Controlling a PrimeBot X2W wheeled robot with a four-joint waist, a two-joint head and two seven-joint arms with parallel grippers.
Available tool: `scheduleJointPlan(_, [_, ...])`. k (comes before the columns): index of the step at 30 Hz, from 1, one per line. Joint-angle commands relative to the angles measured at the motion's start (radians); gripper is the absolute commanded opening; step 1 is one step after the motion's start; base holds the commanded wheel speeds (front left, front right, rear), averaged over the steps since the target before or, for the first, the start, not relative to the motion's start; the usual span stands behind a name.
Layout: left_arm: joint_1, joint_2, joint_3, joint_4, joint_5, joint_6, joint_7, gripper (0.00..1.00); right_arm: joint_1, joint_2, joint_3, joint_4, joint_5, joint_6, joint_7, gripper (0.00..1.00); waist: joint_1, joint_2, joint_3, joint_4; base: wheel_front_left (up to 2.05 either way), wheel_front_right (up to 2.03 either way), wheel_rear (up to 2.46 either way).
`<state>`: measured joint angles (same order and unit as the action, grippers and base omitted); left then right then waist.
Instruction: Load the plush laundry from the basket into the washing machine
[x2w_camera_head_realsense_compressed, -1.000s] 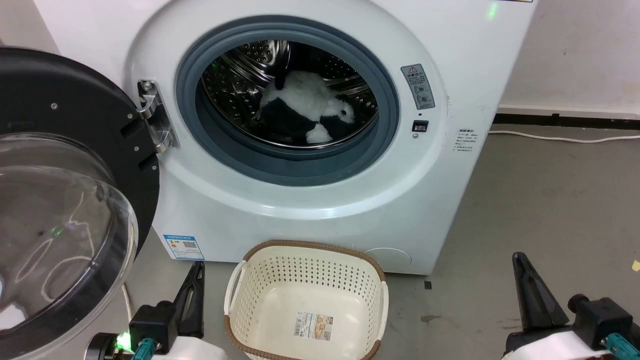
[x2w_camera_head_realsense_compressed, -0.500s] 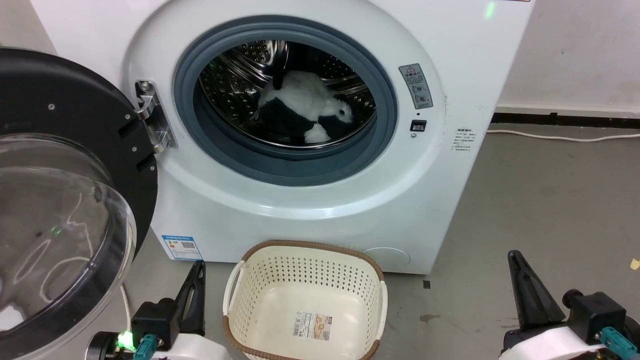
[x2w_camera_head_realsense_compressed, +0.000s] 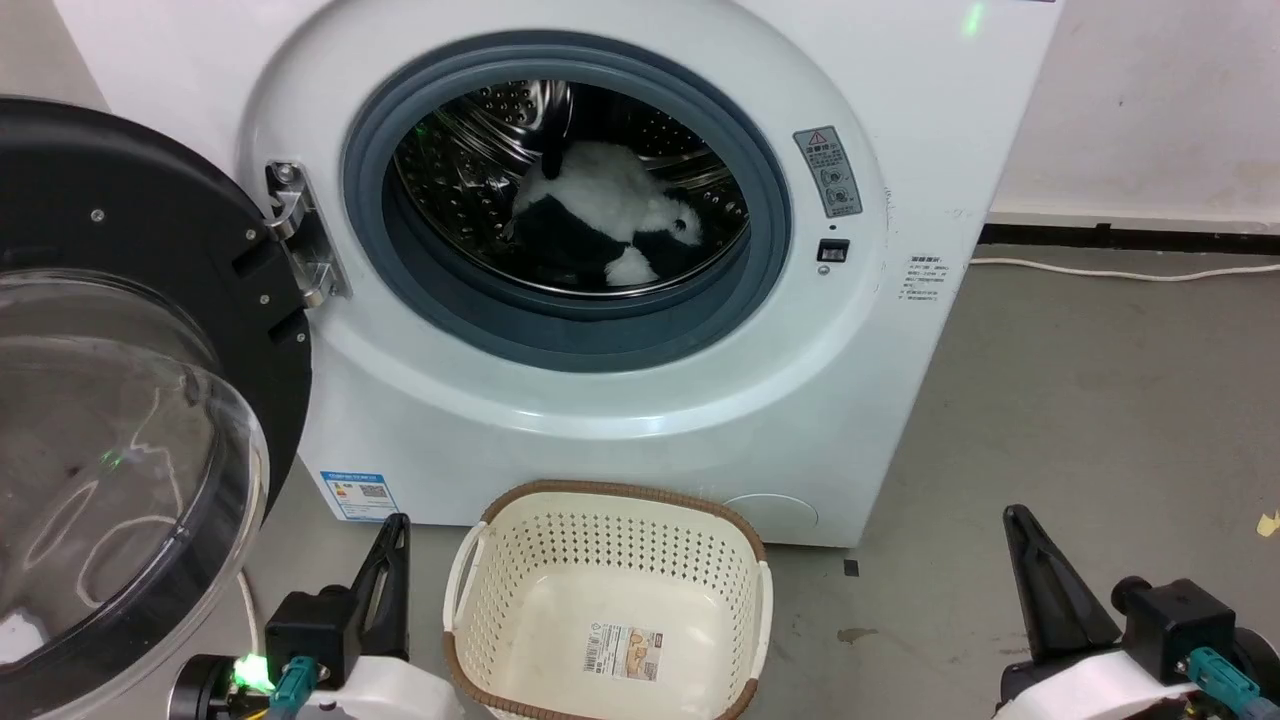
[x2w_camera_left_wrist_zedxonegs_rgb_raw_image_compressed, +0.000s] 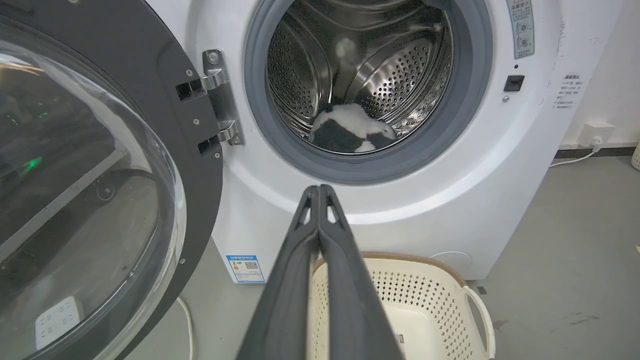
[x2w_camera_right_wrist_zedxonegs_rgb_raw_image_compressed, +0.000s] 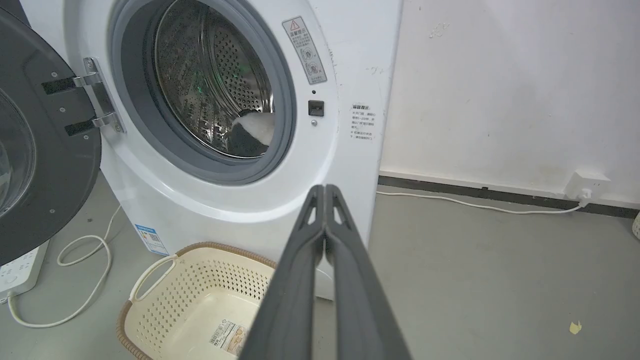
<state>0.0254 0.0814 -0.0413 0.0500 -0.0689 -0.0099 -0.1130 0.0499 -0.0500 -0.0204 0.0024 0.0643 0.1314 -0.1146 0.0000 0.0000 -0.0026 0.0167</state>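
Two grippers sat low in the head view. The left gripper (x2w_camera_head_realsense_compressed: 398, 525) was at the lower left, just left of the basket (x2w_camera_head_realsense_compressed: 610, 492). The right gripper (x2w_camera_head_realsense_compressed: 1015, 515) was at the lower right, well apart from the basket, over grey floor (x2w_camera_head_realsense_compressed: 1100, 420). In each wrist view the two dark fingers (x2w_camera_left_wrist_zedxonegs_rgb_raw_image_compressed: 300, 260) lay pressed together tip to tip, narrow, with nothing between them.

The panda soft toy (x2w_camera_head_realsense_compressed: 610, 225) lay inside the steel drum (x2w_camera_head_realsense_compressed: 460, 170) of the washing machine (x2w_camera_head_realsense_compressed: 880, 420), upper centre of the head view. It rested on the drum's lower wall, behind the grey gasket (x2w_camera_head_realsense_compressed: 560, 335). Its white back faced up with black limbs below, and its head, with a black eye patch, pointed toward the right of the opening. It was well apart from both grippers.

The door (x2w_camera_head_realsense_compressed: 120, 200) stood swung open at the left of frame on its metal hinge (x2w_camera_head_realsense_compressed: 300, 235), with the clear bubble toward the camera.

The basket stood upright on the floor at bottom centre, just in front of the washer's base. It had cream perforated walls, a brown rim and a printed label (x2w_camera_head_realsense_compressed: 625, 650) on its bare floor.

A white cable (x2w_camera_head_realsense_compressed: 1120, 272) ran along the foot of the wall at the right. The right wrist view showed a white power strip (x2w_camera_right_wrist_zedxonegs_rgb_raw_image_compressed: 15, 272) at its lower left edge and a wall socket (x2w_camera_right_wrist_zedxonegs_rgb_raw_image_compressed: 585, 182) at its right.
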Motion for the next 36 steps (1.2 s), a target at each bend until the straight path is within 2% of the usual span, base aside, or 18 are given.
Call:
scheduleJointPlan(1, [-0.010, -0.003, 0.005, -0.009, 0.010, 0.005, 0.007, 0.00, -0.019, 0.000, 0.002, -0.001, -0.010, 0.000, 0.008, 0.00, 0.0000, 0.0000, 0.000, 0.000, 0.00, 0.00, 0.00])
scheduleJointPlan(36, [-0.020, -0.021, 0.029, -0.036, 0.048, 0.008, 0.076, 0.00, -0.039, 0.000, 0.014, -0.002, -0.045, -0.001, 0.078, 0.00, 0.0000, 0.0000, 0.002, -0.011, 0.00, 0.00, 0.00])
